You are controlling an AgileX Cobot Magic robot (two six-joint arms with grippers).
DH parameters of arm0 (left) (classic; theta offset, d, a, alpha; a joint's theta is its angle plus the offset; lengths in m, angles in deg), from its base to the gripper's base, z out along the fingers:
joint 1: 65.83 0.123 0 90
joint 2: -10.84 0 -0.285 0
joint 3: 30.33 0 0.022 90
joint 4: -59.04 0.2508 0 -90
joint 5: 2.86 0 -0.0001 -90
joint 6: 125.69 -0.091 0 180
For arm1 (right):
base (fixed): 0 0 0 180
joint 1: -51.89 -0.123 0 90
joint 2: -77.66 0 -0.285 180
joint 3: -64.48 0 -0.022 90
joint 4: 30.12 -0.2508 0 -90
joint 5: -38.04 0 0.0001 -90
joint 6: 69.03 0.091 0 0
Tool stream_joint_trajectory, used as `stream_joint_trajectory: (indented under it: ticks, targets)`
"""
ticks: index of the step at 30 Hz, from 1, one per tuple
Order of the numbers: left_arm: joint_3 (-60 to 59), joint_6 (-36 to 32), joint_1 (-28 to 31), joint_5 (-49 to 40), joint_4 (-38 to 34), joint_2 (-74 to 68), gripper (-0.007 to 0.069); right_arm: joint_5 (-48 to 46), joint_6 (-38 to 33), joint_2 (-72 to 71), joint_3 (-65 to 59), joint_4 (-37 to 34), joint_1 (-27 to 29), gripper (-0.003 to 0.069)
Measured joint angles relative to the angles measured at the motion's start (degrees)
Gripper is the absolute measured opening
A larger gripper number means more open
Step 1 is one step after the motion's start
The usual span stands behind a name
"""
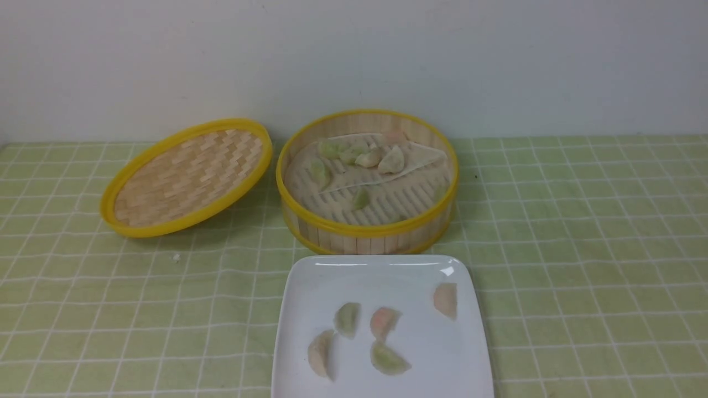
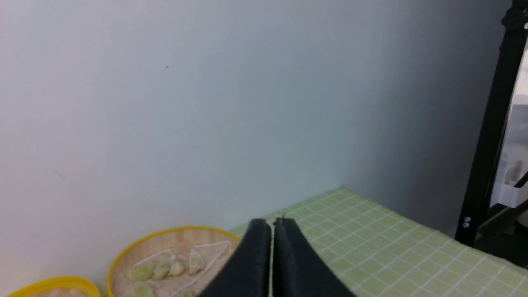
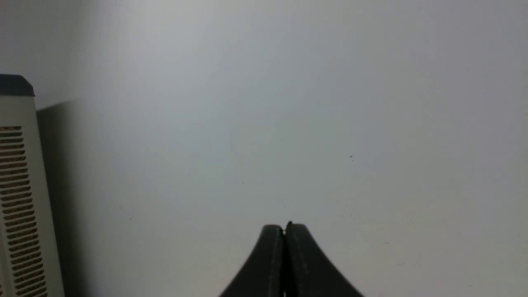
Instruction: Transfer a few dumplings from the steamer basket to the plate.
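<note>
plate (image 1: 310, 287): five dumplings (image 1: 384, 322) on it | basket (image 1: 365, 229) just behind: several more inside | left gripper (image 2: 271, 225), right gripper (image 3: 284, 227): both pressed together, holding nothing | task: seems about done

A table (image 1: 608, 331) is carrying everything, and a pale green tablecloth (image 1: 83, 309) with thin white grid lines is covering it from the wall down to the lower edge of the frame. Three things are sitting directly on the cloth. A shallow woven bamboo lid (image 1: 188, 177) with a yellow rim is lying at centre left, inner side up; it seems to be tilting, its right edge raised against the neighbouring rim, though the angle is hard to judge. The round steamer basket (image 1: 365, 235) is standing at centre. The white square plate (image 1: 387, 276) is lying just below it, running off the lower edge. A tiny white crumb (image 1: 176, 257) is resting below the lid.
</note>
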Motion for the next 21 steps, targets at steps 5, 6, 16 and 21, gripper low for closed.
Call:
stream_joint_trajectory:
  ticks: [5, 6, 16, 21]
  targets:
    - [-10.2, -1.0, 4.5, 5.4, 4.8, 2.7, -0.0006, 0.0, 0.0, 0.0, 0.0, 0.0, 0.0, -0.0014]
    - [-12.5, -1.0, 6.8, 6.5, 5.0, 3.6, -0.0006, 0.0, 0.0, 0.0, 0.0, 0.0, 0.0, -0.0014]
    - [-42.0, -1.0, 27.2, 17.4, 5.1, 15.6, -0.0006, 0.0, 0.0, 0.0, 0.0, 0.0, 0.0, -0.0014]
    - [-49.9, -1.0, 31.0, 17.1, 5.0, 18.1, -0.0006, 0.0, 0.0, 0.0, 0.0, 0.0, 0.0, -0.0014]
